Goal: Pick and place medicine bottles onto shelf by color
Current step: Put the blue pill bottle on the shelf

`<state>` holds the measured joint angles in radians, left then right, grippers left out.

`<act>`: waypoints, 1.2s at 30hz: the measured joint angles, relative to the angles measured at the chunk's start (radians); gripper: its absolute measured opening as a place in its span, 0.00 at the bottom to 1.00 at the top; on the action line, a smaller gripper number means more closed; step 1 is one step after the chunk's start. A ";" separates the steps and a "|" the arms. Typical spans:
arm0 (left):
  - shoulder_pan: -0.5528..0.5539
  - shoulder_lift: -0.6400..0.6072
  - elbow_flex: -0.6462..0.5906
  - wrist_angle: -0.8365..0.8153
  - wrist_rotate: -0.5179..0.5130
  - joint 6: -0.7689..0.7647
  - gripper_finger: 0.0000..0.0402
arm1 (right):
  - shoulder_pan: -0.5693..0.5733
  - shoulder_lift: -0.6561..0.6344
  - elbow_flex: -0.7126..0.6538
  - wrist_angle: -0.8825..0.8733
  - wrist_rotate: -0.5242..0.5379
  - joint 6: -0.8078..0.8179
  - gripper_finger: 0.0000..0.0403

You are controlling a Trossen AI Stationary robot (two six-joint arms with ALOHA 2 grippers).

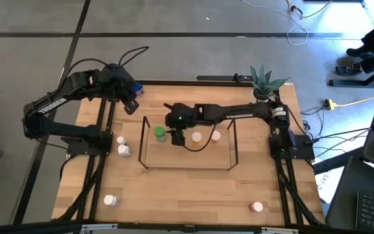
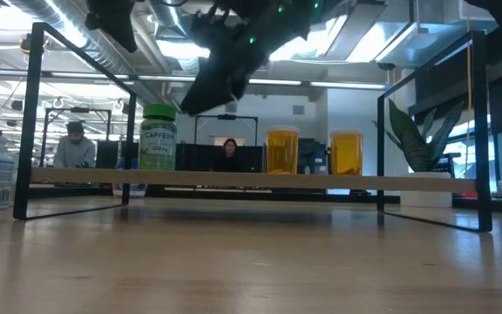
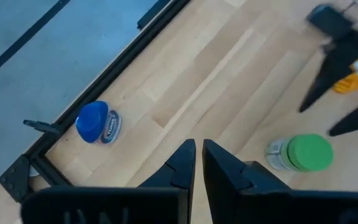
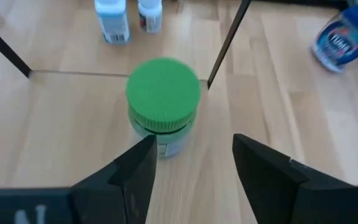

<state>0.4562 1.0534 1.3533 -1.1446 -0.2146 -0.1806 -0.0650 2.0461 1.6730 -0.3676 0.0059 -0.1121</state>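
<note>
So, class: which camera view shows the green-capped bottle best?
The right wrist view: the green-capped bottle fills the middle, its cap clear. The low view shows it upright on the shelf, the high view mostly its cap, the left wrist view its top.
</note>
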 joint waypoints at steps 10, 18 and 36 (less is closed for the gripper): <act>0.188 0.111 0.000 0.004 0.183 0.099 0.06 | 0.000 -0.123 0.002 -0.082 0.003 0.005 0.53; 0.378 0.245 0.000 0.003 0.286 0.099 0.06 | 0.000 -0.232 0.002 -0.144 0.003 0.005 0.53; 0.616 0.413 0.000 -0.007 0.279 0.099 0.06 | -0.030 -0.348 0.002 -0.282 -0.001 0.001 0.53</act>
<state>1.0718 1.4662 1.3537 -1.1515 0.0643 -0.0821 -0.0949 1.6981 1.6745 -0.6500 0.0045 -0.1110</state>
